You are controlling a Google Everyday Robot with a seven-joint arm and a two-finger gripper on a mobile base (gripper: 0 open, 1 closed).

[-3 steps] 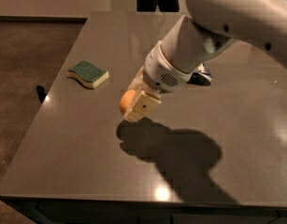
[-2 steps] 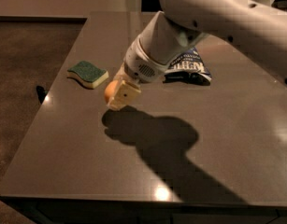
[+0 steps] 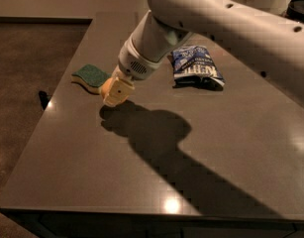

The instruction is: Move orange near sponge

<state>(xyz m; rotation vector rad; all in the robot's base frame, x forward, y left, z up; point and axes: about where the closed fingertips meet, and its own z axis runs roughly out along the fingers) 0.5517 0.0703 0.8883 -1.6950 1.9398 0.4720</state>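
Note:
The sponge (image 3: 90, 77), dark green on top with a pale yellow body, lies near the table's left edge. My gripper (image 3: 114, 94) hangs just right of it, low over the table, and is shut on the orange (image 3: 106, 87), of which only a sliver of orange skin shows at the left of the pale fingers (image 3: 118, 91). The orange is almost touching the sponge's right end. The white arm reaches in from the upper right and throws a large shadow on the table.
A blue-and-white snack bag (image 3: 195, 66) lies behind and to the right of the gripper. The dark grey table (image 3: 141, 172) has its left edge close to the sponge and its front edge at the bottom. The floor lies to the left.
My gripper has carried the orange to the left and farther back, from mid-table to right beside the sponge. The snack bag has come out from behind the arm.

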